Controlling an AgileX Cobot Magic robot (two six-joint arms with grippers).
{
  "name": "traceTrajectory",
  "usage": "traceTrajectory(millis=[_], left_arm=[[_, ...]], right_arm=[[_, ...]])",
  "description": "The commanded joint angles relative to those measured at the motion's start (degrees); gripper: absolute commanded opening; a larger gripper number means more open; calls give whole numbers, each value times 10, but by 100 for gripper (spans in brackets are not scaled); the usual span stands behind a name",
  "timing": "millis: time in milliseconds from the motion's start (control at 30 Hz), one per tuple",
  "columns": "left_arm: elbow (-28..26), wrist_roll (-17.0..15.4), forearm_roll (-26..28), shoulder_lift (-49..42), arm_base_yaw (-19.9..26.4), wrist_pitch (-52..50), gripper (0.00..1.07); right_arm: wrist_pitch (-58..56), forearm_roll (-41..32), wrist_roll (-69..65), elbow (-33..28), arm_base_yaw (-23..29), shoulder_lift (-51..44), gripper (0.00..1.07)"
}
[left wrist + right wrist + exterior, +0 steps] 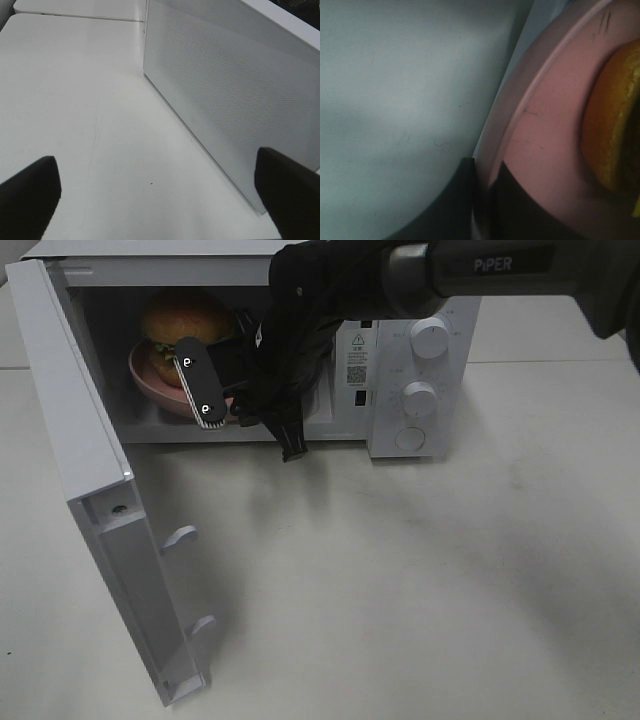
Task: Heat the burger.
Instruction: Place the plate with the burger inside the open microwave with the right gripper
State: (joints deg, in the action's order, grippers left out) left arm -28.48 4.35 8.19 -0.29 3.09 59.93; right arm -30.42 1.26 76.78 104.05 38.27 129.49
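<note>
The burger, with a golden-brown bun, lies on a pink plate inside the open microwave, in the left half of the cavity. My right gripper reaches in from the right and is shut on the plate's near rim. The right wrist view shows the rim pinched between the dark fingers, with the burger just beyond. My left gripper is open over bare table, outside the microwave door. It does not show in the exterior high view.
The microwave door stands swung open to the left, reaching toward the table's front. Two knobs and a button sit on the control panel at the right. A white table spreads in front.
</note>
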Motion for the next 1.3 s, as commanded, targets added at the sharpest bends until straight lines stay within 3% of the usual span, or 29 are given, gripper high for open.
traceTrajectory(millis=[33,433,700,833,867,967,1033,1067,1133,1300], left_arm=[[2,0,1,-11,1,-6,98],[2,0,1,-11,1,-6,98],[2,0,1,-11,1,-6,98],[2,0,1,-11,1,-6,98],[2,0,1,-11,1,-6,98],[2,0,1,-11,1,-6,98],[2,0,1,-11,1,-6,98],[2,0,1,-11,1,-6,98],[2,0,1,-11,1,-6,98],[2,0,1,-11,1,-6,98]], right_arm=[[26,10,-11,26,-2,2,1],[27,21,-25,72,-15,38,2],[28,45,-34,72,-23,42,10],[28,48,-60,72,-29,45,24],[28,48,-73,72,-29,45,32],[28,47,-88,72,-28,45,37],[26,46,-110,72,-27,45,55],[26,46,-110,72,-27,45,55],[9,41,-126,70,-25,45,66],[28,41,-125,34,-18,27,71]])
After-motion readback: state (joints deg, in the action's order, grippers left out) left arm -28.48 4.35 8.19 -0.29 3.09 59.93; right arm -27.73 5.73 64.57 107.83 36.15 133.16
